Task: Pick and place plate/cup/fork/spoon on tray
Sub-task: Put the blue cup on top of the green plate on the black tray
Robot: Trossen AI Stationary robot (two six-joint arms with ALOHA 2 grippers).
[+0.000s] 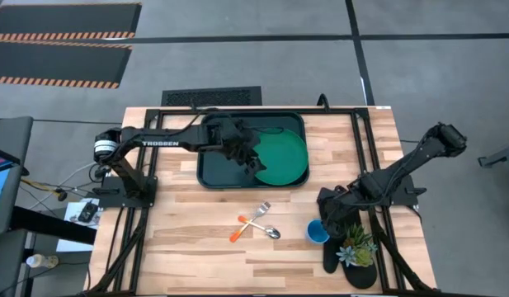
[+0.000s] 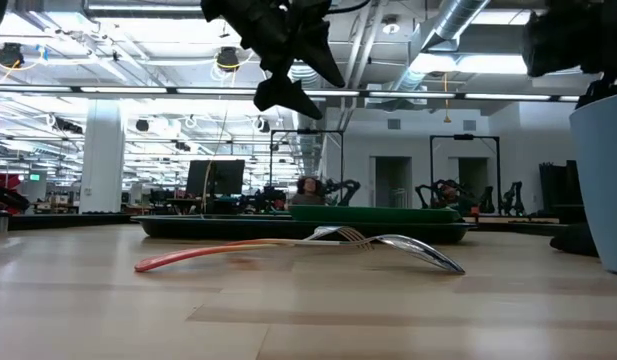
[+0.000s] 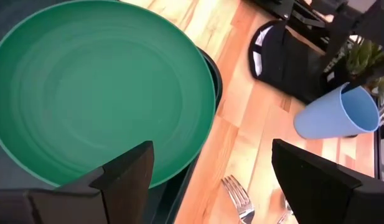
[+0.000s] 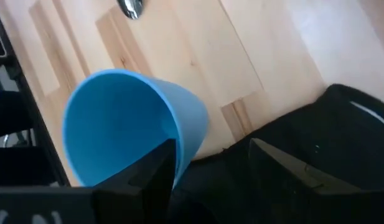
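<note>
The plate [image 1: 284, 157] is seen lying in the right part of the tray [image 1: 209, 175], upper centre of the high view. The left gripper [image 1: 256, 162] is held above the plate's edge, fingers wide apart and empty. At lower right, the right gripper [image 1: 330, 221] is positioned at the cup [image 1: 317, 232]; one finger is seen inside its rim, without a confirmed grip. The fork [image 1: 256, 215] and spoon [image 1: 261, 227] are crossed on the tabletop [image 1: 196, 247].

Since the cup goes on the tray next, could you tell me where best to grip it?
Grip the blue cup by its rim wall, coming from above with the right gripper beside it: it stands mouth-up on the table, apart from the cutlery.
</note>
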